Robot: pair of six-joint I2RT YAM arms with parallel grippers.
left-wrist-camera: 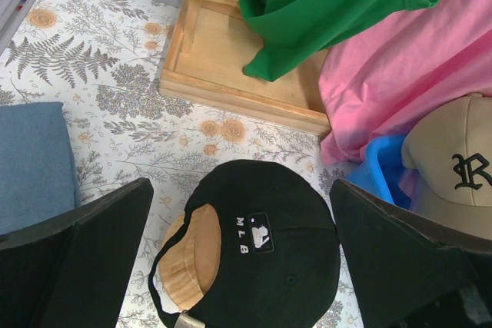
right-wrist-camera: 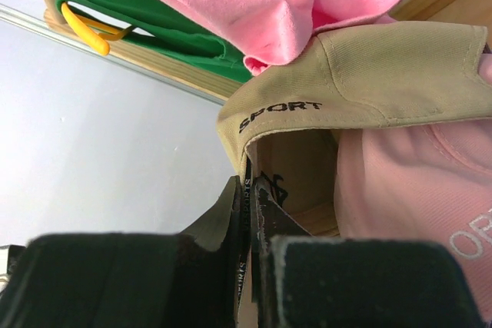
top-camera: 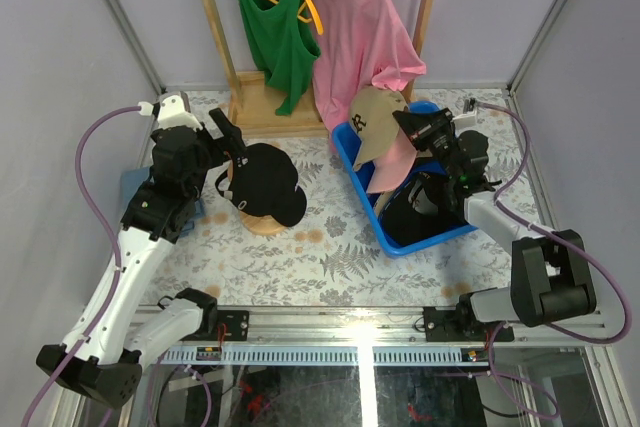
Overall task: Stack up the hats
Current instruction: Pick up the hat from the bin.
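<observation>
From overhead I saw the left gripper (top-camera: 232, 143) hanging with its jaws spread wide just behind the black cap (top-camera: 268, 185). That cap sat on the wooden stand (top-camera: 262, 224), left of the blue bin (top-camera: 352, 169). The right gripper (top-camera: 412, 125) was over the bin, pinched shut on the tan cap (top-camera: 374, 119) and holding it up in front of the pink T-shirt (top-camera: 355, 32). The pink cap (top-camera: 400, 162) lay just under the tan one.

On the left wrist camera both fingers stood far apart on either side of the black cap, touching nothing.

On the right wrist camera the fingers were clamped on the tan cap's edge, with the pink cap right beside it.
</observation>
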